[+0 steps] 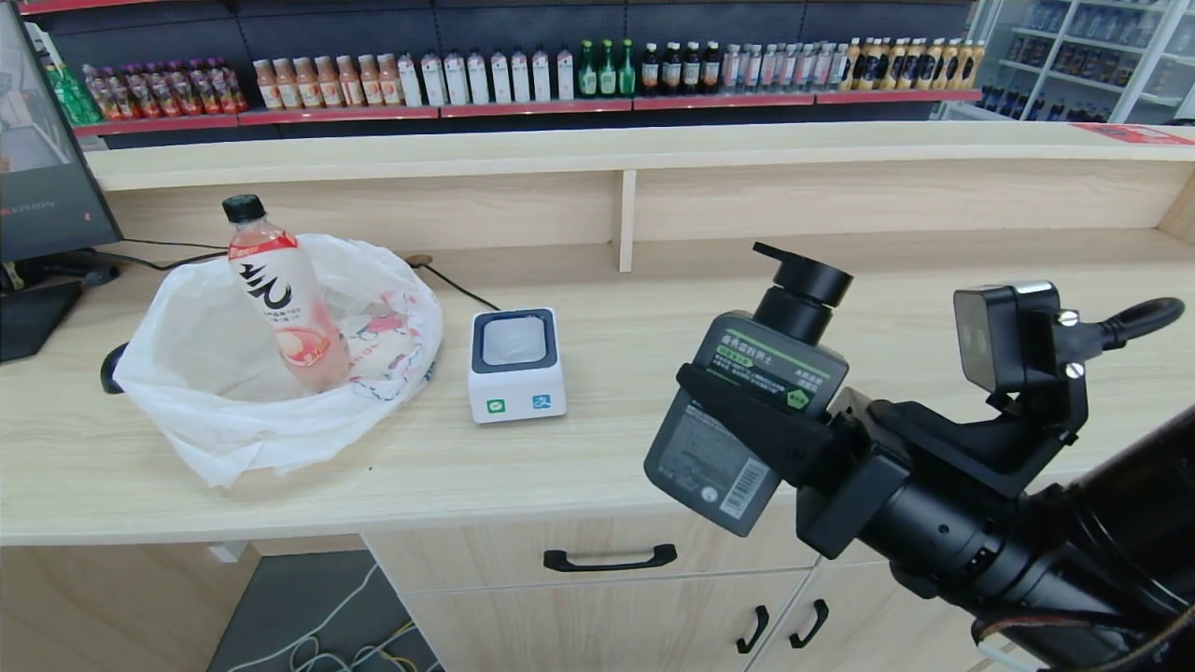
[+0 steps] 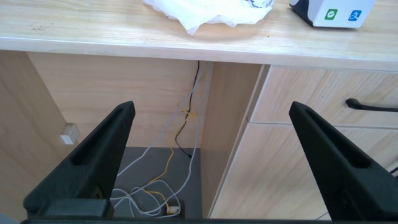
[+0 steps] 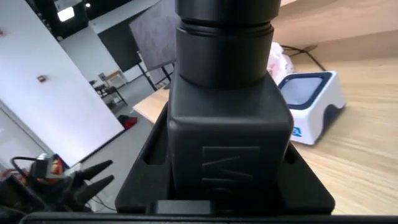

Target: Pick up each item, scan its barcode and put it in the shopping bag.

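Observation:
My right gripper (image 1: 747, 411) is shut on a dark grey pump bottle (image 1: 747, 411), held tilted in the air over the counter's front edge, right of the scanner; its barcode label faces down and toward me. In the right wrist view the pump bottle (image 3: 227, 124) sits between the fingers. The white barcode scanner (image 1: 516, 364) stands on the counter mid-left, also seen as the scanner (image 3: 311, 106). A white shopping bag (image 1: 215, 392) lies open at the left with a pink drink bottle (image 1: 285, 294) standing in it. My left gripper (image 2: 211, 168) is held open in front of the counter edge, holding nothing.
The wooden counter (image 1: 653, 308) has a raised back shelf. A monitor (image 1: 42, 177) stands at the far left, with a cable running behind the bag. Drawers with black handles (image 1: 610, 558) are under the counter. Shelves of drinks (image 1: 560, 70) line the back wall.

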You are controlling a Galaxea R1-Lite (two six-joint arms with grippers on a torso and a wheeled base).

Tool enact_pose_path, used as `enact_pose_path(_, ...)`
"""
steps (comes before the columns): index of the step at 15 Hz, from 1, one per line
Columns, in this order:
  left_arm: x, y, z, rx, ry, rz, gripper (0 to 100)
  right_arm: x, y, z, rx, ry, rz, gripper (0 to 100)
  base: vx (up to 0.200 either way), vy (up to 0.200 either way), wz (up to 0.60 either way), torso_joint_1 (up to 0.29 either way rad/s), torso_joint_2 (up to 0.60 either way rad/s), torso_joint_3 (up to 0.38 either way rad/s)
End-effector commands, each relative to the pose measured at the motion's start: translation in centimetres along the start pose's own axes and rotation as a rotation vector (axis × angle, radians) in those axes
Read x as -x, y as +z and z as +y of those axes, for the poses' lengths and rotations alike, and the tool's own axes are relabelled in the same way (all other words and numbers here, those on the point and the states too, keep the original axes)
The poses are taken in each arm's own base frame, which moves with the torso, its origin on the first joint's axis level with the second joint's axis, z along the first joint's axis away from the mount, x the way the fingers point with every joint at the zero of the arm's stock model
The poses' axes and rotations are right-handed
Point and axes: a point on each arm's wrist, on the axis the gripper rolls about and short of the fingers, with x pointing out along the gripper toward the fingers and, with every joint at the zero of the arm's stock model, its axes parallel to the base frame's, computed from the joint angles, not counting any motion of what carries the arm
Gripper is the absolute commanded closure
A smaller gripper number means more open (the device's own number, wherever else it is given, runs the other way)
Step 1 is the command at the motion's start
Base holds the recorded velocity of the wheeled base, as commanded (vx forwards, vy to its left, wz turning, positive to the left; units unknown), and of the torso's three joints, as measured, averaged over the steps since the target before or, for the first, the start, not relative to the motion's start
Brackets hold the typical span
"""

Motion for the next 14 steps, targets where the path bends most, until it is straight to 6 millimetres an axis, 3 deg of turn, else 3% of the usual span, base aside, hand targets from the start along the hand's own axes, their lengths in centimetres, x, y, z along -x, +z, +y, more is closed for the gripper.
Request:
enact_pose_path(1, 0.0, 0.0, 0.0, 0.001, 0.001, 0.0, 0, 0.4, -0.3, -1.3, 0.098, -0.084, 0.007, 100, 0.0, 0.0, 0.0, 0.0, 0.0, 0.0)
enact_pose_path(5, 0.0, 0.0, 0.0, 0.001, 0.001, 0.0, 0, 0.7, -0.1, -1.9, 0.259, -0.239, -0.028, 100, 0.0, 0.0, 0.0, 0.0, 0.0, 0.0)
enact_pose_path(8, 0.0, 0.0, 0.0, 0.001, 0.001, 0.0, 0, 2.0, 1.0, -5.0, 0.469, -0.392, -0.01, 100, 0.0, 0.0, 0.0, 0.0, 0.0, 0.0)
enact_pose_path(14, 0.0, 0.0, 0.0, 0.001, 0.001, 0.0, 0, 3.0, 1.3, -7.0, 0.517, -0.482, 0.008, 100, 0.0, 0.0, 0.0, 0.0, 0.0, 0.0)
